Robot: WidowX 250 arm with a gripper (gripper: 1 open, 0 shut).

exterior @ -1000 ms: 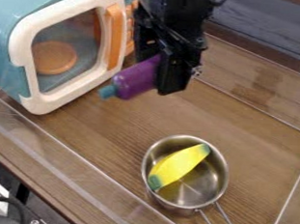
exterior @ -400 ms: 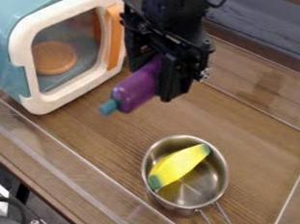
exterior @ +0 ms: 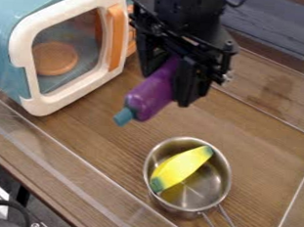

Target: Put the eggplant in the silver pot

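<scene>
The black robot gripper (exterior: pixel 170 79) hangs above the brown wood-grain desk (exterior: pixel 266 114), its jaws pinching the small glossy purple toy eggplant (exterior: pixel 149 93) near its upper end. The eggplant is clear of the desk, tilted, with its blue-green stem cap pointing down toward seven o'clock. The small round shiny steel pot (exterior: pixel 190 176) sits at about five o'clock from the gripper, near but apart, its thin wire handle running off toward the bottom edge. A yellow toy vegetable with a green end (exterior: pixel 179 169) already lies across the pot's inside, taking up much of the floor. At nine o'clock from the gripper stands the teal-and-cream toy microwave (exterior: pixel 48 42) with its door shut.

The step in hand looks like the carry toward the pot. To do it well, the arm should keep the eggplant high enough that the drooping stem end passes over the rim, bring it over the pot's centre, then lower before letting go. Because the yellow vegetable crowds the pot, a high release could let the eggplant bounce or roll out over the rim.
</scene>
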